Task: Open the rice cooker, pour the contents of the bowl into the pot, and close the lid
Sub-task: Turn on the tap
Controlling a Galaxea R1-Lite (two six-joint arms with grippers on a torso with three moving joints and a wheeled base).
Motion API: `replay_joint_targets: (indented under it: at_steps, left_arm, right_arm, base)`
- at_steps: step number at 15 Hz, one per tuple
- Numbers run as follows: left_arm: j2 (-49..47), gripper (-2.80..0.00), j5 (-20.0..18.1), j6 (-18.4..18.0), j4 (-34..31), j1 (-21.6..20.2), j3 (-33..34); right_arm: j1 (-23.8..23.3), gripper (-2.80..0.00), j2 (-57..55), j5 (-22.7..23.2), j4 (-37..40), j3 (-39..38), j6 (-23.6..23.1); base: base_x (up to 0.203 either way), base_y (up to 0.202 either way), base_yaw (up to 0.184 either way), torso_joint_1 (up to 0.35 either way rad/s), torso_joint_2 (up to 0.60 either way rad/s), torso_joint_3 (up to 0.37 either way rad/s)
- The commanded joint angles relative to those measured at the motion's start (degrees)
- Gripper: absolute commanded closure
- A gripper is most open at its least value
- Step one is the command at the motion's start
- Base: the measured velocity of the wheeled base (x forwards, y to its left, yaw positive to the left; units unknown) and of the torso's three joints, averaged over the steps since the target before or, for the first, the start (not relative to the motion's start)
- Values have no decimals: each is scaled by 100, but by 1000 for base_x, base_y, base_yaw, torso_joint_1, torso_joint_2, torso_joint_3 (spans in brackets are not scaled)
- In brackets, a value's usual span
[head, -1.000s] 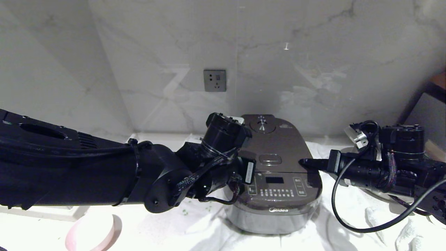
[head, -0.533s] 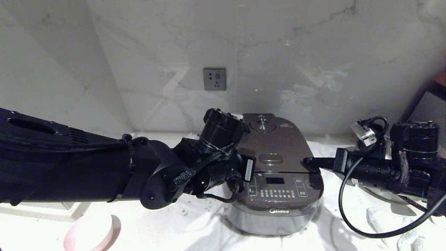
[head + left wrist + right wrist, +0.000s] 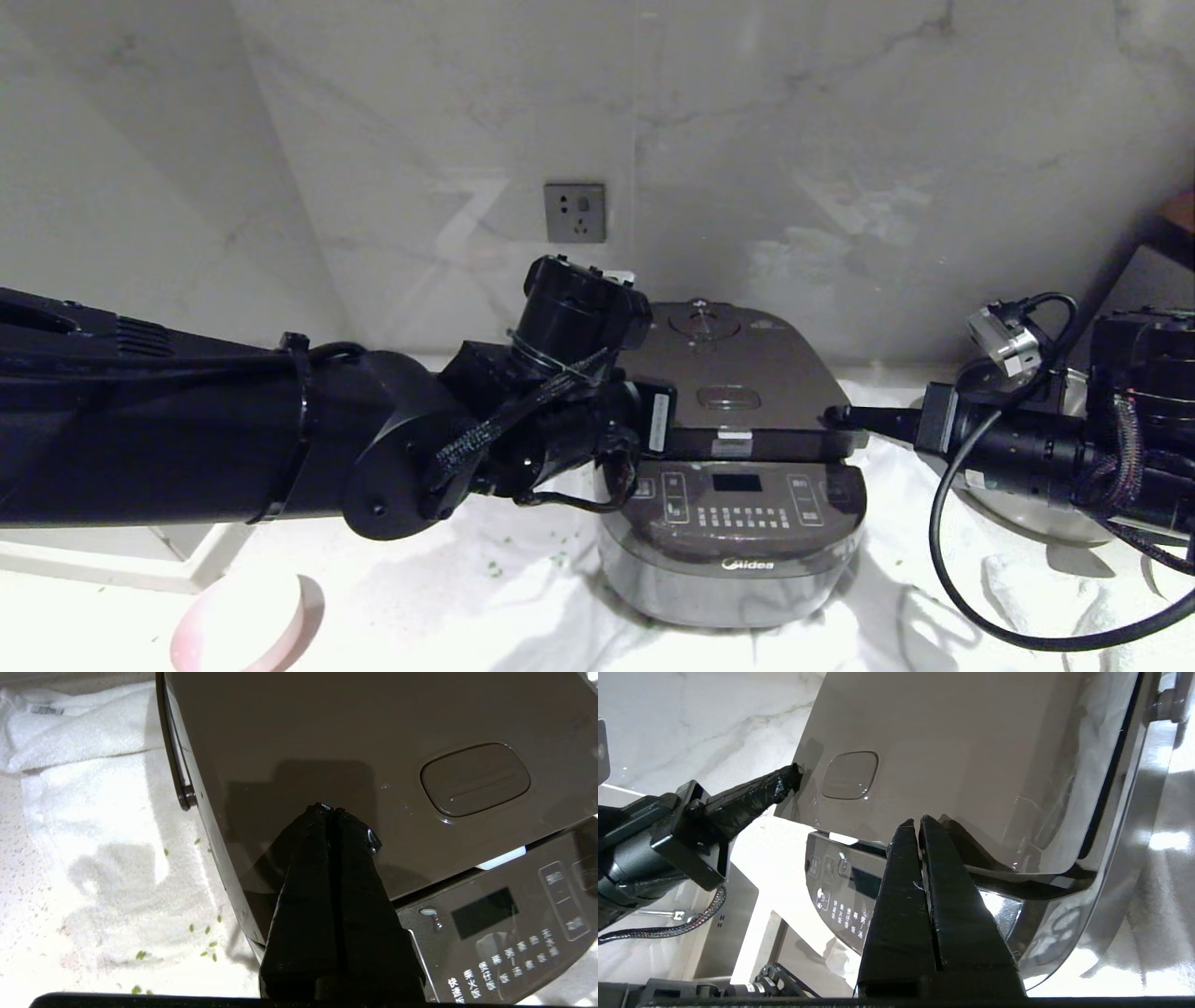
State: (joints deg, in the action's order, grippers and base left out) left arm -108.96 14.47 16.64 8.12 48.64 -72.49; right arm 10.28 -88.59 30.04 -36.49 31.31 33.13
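flat dark brown hinged lid (image 3: 738, 392) slightly raised above boxy cooker (image 3: 738, 551); closed left gripper (image 3: 332, 810) and closed right gripper (image 3: 834, 416) at its left and right edges, holding nothing.

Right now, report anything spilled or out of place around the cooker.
Green bits lie scattered on the white towel beside the rice cooker, outside any container. The lid stands slightly ajar, a gap showing above the button panel.

Glossy lid (image 3: 327, 742), terry-cloth towel (image 3: 93, 793)

Dim wall, overexposed white towel (image 3: 523, 597), glare perhaps from overhead.
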Motion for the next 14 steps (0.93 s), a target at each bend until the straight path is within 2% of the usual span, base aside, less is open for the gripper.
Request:
replay_joint_targets:
  at_steps: [1,5,10,14]
  left_arm:
    - [57,0,12,15,10,-12,-3]
    - [224,0,12,15,14,-99,-35]
    - [654,0,12,6,-19,-396,-66]
    - [1131,0,31,-9,-30,-560,30]
  right_arm:
    - [1,0,43,20,-34,-2,18]
    - [-6,0,96,-75,-34,25,16]
    - [1,0,277,-242,-18,166,18]
    - [-5,0,808,-497,715,649,-22]
  base:
    - [0,0,0,0,0,0]
    - [0,0,0,0,0,0]
    - [0,0,0,0,0,0]
    - [0,0,0,0,0,0]
